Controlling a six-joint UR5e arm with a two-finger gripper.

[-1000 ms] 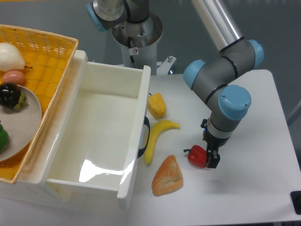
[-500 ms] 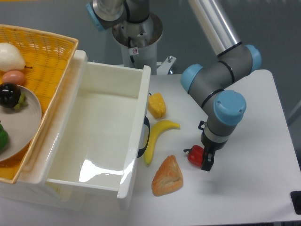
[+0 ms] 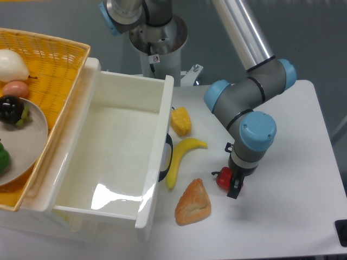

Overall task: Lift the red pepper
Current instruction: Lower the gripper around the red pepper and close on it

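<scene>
white table [image 3: 303,162] carries bread [image 3: 193,203], a banana [image 3: 181,157] and the red pepper [image 3: 223,178]. tool [image 3: 231,184] sits above the pepper, right of the bread.

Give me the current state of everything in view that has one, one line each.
White plastic drawer bin: pulled open, nothing inside.
Small glossy red pepper: on the table, partly hidden by the gripper.
Two-finger gripper: down at the red pepper; open or shut cannot be told.
Yellow woven basket: holds a grey plate and fruit.
Yellow banana: lying flat.
Bread piece: lying on the table.
Yellow pepper: beside the drawer.
</scene>
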